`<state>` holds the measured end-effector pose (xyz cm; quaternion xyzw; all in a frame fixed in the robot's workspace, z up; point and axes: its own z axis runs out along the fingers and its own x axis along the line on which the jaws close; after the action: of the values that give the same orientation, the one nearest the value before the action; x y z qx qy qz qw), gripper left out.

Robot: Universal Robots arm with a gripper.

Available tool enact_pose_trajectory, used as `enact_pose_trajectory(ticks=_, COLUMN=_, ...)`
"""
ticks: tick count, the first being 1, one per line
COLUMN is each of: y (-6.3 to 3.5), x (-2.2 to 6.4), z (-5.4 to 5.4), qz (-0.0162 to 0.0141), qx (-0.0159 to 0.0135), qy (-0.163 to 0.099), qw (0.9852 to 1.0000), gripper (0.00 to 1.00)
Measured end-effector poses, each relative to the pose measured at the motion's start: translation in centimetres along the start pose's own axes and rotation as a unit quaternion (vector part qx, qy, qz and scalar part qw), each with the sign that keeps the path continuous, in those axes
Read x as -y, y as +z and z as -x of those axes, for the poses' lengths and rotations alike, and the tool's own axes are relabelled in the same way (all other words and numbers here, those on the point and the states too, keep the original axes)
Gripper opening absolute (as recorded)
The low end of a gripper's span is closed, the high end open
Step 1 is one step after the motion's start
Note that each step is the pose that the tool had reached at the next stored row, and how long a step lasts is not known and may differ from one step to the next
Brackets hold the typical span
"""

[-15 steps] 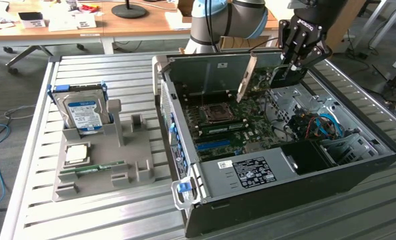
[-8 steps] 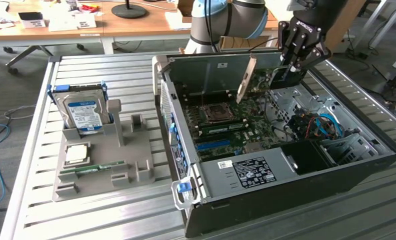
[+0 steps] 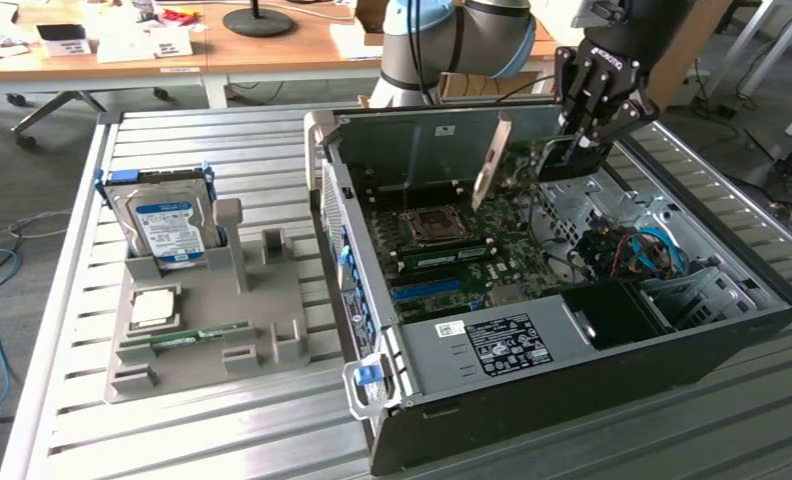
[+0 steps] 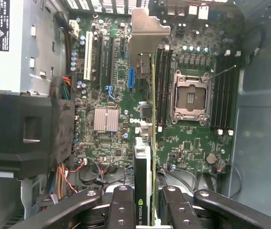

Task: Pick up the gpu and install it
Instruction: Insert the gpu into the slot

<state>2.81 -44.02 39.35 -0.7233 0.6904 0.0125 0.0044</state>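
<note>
Wrist view shows you the fingers point(image 4: 122, 207) clamped narrow on the graphics card point(image 4: 144, 164), which stands on edge over the motherboard point(image 4: 192, 143), just beside the memory slots point(image 4: 164, 86). Whether it touches the board is hard to say. Around it sits the open computer case point(image 3: 530, 420) on the bench point(image 3: 209, 440).

The gripper point(image 3: 572, 160) holds the gpu point(image 3: 494, 160) upright over the motherboard point(image 3: 483, 262) of the open computer case point(image 3: 570, 400)
</note>
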Motion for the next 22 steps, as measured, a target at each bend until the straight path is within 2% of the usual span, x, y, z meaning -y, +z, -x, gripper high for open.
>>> enact_pose_trajectory(ticks=6, y=0.58, x=-0.10, z=0.0, qz=-0.0013, qx=-0.0001, qy=0.000, qw=1.0000, gripper=0.27)
enact_pose_trajectory(ticks=12, y=1.13, x=-0.82, z=0.0, qz=-0.0075, qx=-0.0003, qy=0.004, qw=1.0000, gripper=0.27)
enact_pose_trajectory(ticks=22, y=1.45, x=-1.18, z=0.0, qz=-0.0086, qx=-0.0002, qy=0.032, qw=0.9994, gripper=0.27)
